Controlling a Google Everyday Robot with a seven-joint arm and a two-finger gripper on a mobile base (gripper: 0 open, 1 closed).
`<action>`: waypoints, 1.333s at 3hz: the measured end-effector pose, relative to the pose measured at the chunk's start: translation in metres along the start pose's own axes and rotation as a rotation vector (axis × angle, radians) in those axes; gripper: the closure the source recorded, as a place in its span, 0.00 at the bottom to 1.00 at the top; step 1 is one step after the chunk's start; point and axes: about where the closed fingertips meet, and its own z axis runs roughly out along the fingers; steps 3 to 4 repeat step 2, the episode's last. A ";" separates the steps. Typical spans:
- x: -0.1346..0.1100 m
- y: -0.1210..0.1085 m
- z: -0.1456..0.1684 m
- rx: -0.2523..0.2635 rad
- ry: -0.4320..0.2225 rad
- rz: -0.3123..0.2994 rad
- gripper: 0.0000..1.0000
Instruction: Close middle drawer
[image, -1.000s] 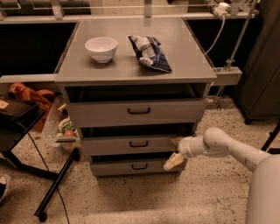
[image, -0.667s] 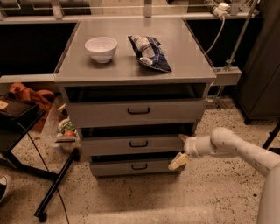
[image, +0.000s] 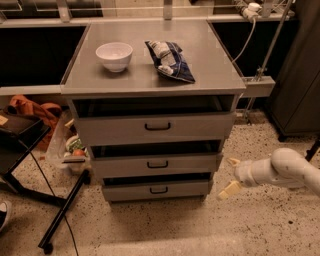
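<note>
Beside the right edge of the grey cabinet, low near the floor, the gripper hangs with its two pale fingers spread apart, holding nothing and clear of the drawers. The middle drawer sits between the top drawer and the bottom drawer, its front standing a little out with a dark gap above it. A white bowl and a snack bag rest on the cabinet's top.
</note>
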 end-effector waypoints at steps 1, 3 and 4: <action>0.040 0.004 -0.094 0.023 0.050 0.087 0.00; 0.041 0.005 -0.094 0.021 0.050 0.087 0.00; 0.041 0.005 -0.094 0.021 0.050 0.087 0.00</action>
